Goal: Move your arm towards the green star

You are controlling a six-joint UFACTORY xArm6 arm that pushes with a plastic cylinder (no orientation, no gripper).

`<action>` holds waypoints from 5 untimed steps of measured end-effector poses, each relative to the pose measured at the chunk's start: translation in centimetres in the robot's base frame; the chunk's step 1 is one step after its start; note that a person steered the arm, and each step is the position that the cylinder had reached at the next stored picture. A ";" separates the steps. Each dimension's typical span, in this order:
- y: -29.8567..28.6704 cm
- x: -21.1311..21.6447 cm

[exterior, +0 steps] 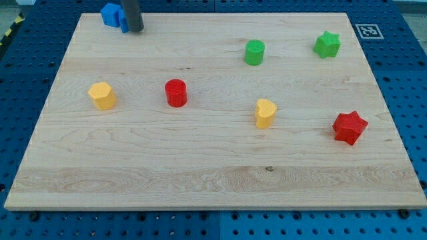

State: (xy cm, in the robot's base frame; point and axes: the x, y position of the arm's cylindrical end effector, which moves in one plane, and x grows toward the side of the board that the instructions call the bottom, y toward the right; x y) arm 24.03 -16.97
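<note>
A wide, pale wooden counter (213, 167) is shown, laid over a blue perforated base (20, 73); a black-and-white marker tag (367, 31) is seen off the counter's top right corner. Eight small blocks are scattered over the wood, mostly well apart from one another, so that open lanes are left between them.

The arm is seen only as a straight dark rod entering at the view's top left. This tool has no jaws to spread or press together and nothing is pinched by it; the tip (135, 31) is set down on the wood at the top edge, touching or just beside a blue block (113, 15) whose shape cannot be made out.

The green star (327, 45), the task's target, is placed near the top right corner, far across the counter from the tip. A straight path along the top edge is judged mostly clear, though a green cylinder (254, 52) is found just left of the star and close to that line; it could be nudged if the path is taken low.

Lower down, and out of the way, are found a red star (349, 127) at the right, a yellow heart-like block (265, 113), a red cylinder (176, 93) and a yellow block (102, 95) at the left.
</note>
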 end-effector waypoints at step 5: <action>8.0 4.8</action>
State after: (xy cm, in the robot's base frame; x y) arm 28.88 -9.00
